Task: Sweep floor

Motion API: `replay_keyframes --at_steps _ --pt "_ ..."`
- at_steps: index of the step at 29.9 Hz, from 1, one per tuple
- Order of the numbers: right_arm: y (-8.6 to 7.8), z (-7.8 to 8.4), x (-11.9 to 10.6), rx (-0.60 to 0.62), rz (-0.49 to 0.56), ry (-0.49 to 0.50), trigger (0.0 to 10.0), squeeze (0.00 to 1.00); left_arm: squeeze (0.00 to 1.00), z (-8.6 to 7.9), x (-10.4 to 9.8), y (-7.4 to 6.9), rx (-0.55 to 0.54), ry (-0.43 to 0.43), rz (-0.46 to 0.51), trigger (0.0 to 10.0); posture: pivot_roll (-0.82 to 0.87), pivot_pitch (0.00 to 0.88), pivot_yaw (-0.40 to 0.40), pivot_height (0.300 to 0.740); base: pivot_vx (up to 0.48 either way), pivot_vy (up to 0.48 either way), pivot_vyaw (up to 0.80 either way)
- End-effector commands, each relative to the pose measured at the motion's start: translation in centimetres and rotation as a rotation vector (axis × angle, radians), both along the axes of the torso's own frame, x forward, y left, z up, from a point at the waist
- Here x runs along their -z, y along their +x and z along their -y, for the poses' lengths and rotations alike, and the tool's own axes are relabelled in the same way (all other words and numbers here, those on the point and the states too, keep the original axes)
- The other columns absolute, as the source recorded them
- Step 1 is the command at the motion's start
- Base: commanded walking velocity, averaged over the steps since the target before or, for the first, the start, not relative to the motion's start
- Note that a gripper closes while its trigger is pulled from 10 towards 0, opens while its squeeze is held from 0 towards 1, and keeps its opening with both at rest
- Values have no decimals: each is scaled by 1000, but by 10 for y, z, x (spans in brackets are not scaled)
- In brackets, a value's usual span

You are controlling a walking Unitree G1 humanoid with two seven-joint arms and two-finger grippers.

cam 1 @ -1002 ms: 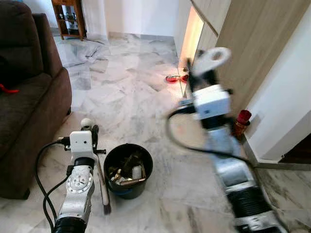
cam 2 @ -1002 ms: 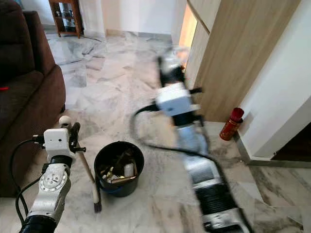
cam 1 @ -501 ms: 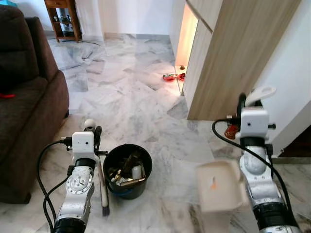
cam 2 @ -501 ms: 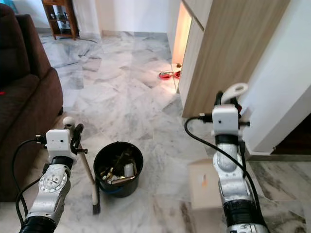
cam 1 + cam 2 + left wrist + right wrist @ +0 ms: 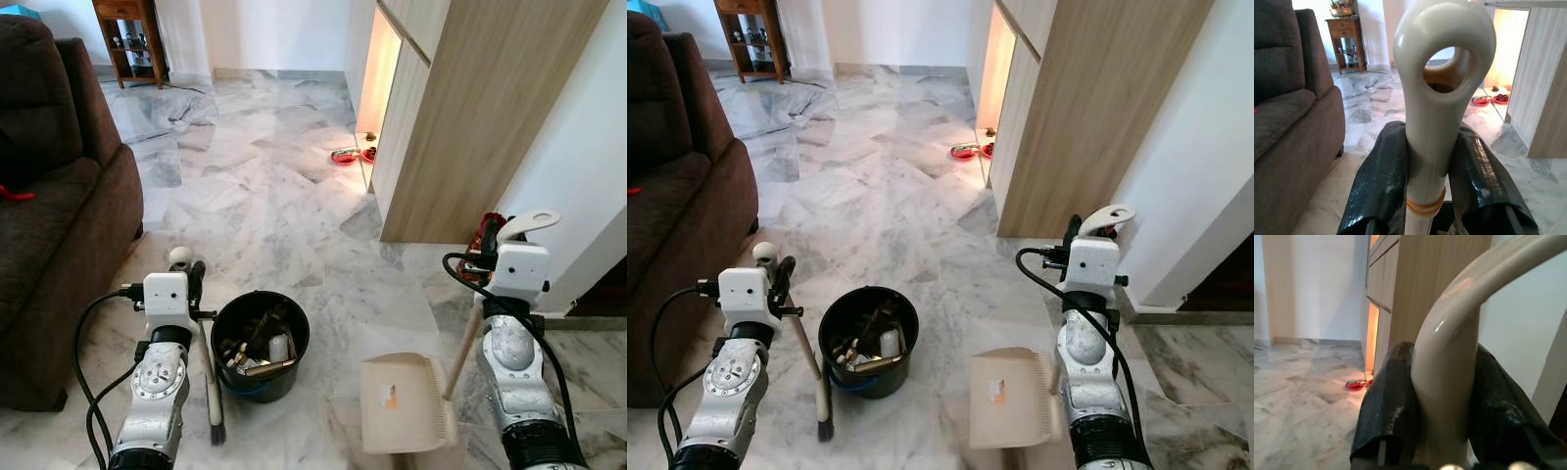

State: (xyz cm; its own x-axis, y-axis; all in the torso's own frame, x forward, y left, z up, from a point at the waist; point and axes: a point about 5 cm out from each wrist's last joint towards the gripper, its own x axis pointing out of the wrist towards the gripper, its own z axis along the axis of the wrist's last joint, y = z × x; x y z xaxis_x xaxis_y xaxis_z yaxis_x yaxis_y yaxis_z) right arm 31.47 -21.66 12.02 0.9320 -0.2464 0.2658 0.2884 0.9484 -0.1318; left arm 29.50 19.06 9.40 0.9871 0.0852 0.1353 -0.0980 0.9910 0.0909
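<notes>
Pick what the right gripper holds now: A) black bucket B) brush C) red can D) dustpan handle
D: the right gripper has its black fingers shut on the cream dustpan handle, which slants down to the dustpan at the floor beside the bucket; the brush is in the left gripper.

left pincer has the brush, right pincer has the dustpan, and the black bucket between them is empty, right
Not quite: the black bucket is not empty; the left eye view shows scraps inside it. The rest holds: the left pincer grips the brush and the right pincer the dustpan.
</notes>
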Motion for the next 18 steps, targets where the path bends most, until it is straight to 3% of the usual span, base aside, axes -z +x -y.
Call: replay_keyframes --at_steps 1,18 --pt "1 3 -4 7 30 45 10000 0 0 8 -8 2 38 -13 40 10000 50 0 -41 740 0 0 0" --pt "-4 -2 3 -11 23 100 10000 0 0 14 -9 -2 69 18 58 10000 52 0 -49 740 0 0 0"
